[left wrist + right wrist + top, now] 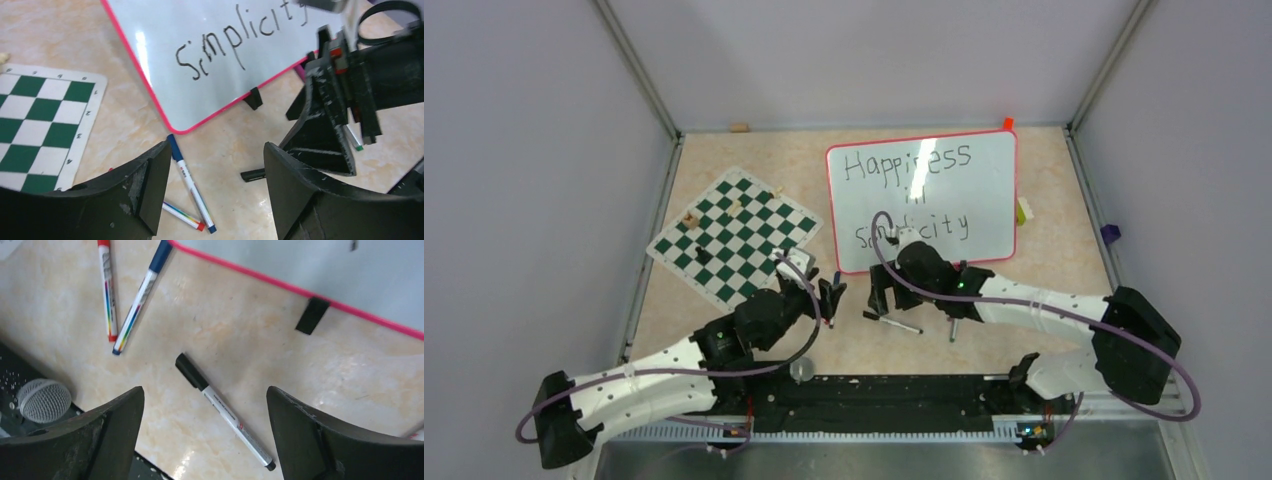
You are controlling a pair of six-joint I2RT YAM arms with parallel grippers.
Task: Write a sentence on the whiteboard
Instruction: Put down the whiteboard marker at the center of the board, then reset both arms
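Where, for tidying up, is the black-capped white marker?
In the right wrist view, the black-capped white marker lies flat on the beige table beneath the open right gripper, just in front of the red-framed whiteboard.

A robotics lab work cell: a left arm (629, 385) and right arm (1034, 302), trailing cables, are bolted to a black rail (874, 400) at the edge of a marble-patterned tabletop (1054, 250). Plain pale walls (524, 150) and aluminium posts (638, 70) enclose the whiteboard (984, 190), chess mat (734, 235) and several loose markers (225, 414).
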